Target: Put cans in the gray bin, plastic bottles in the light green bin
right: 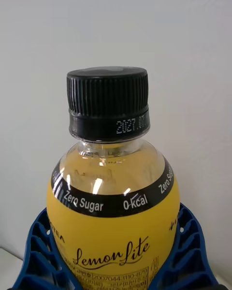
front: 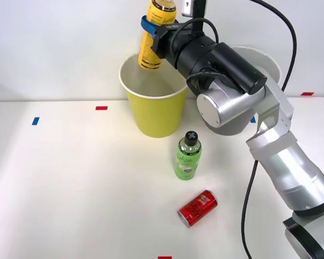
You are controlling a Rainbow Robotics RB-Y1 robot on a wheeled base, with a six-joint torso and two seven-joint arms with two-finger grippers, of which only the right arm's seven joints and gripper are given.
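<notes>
On the white worktop, small blue and red tape marks dot the far left edge. Farther right, the light green bin stands upright at the back, its white inside showing. Directly above its rim I hold the yellow-orange bottle, roughly upright with its base hanging just over the bin's mouth; my right gripper has its blue ribbed jaws clamped on the bottle's body. In the wrist view the same bottle shows its black cap and yellow label, a blue finger on either side of it. In front of the bin, the green bottle stands upright on the worktop, black cap on. Near it, closer to me, the red can lies on its side. Behind my arm, the gray bin stands just beside the green one, mostly hidden by my forearm.
</notes>
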